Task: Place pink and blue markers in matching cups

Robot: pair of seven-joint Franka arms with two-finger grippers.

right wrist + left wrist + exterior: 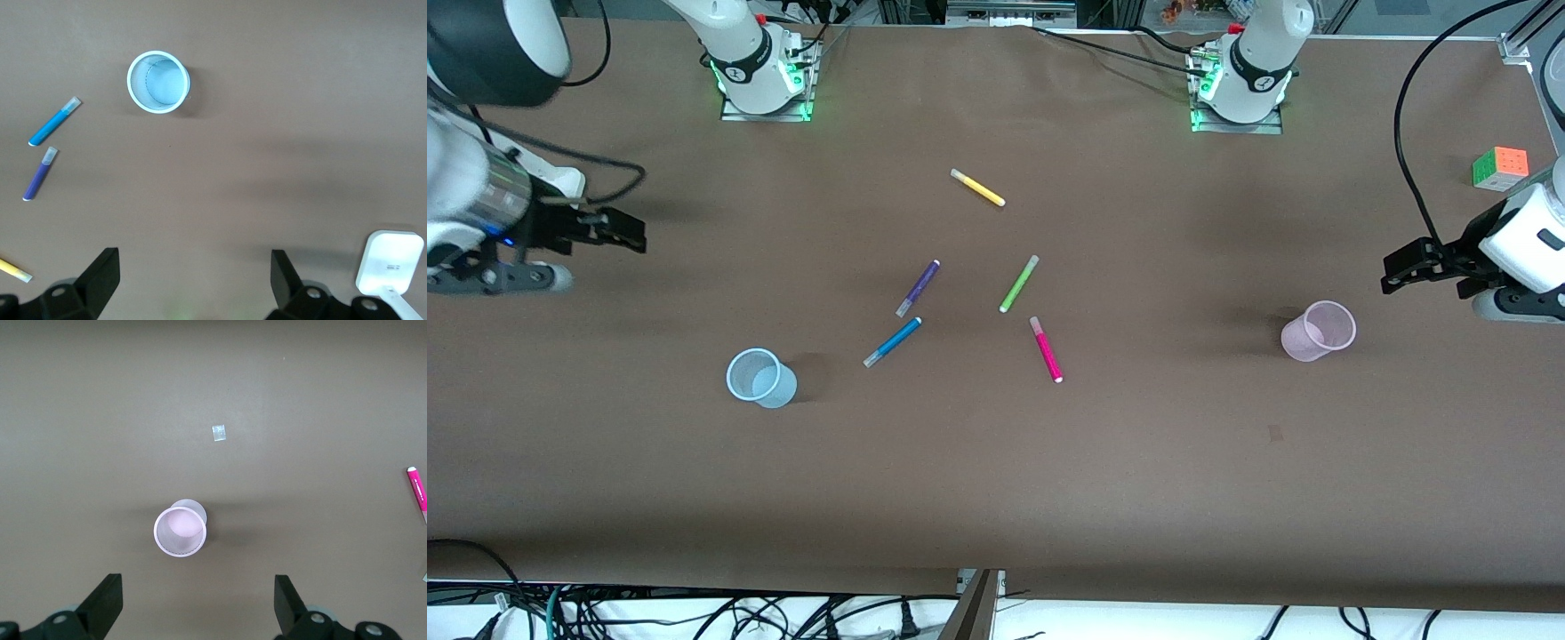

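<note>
On the brown tabletop [996,462] both arms are at its ends, left gripper [1423,269] and right gripper [609,233] spread wide and empty. Blue cup [760,378] and pink cup [1318,332] stand upright. Blue marker [893,341] and pink marker [1047,349] lie flat mid-table: grip each across its barrel

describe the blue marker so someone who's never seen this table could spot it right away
Start at the pale blue cup toward the right arm's end of the table. The blue marker lies flat beside it, at the near edge of the marker cluster. It is sky-blue with a pale cap, unlike the darker purple marker just farther back.
</note>
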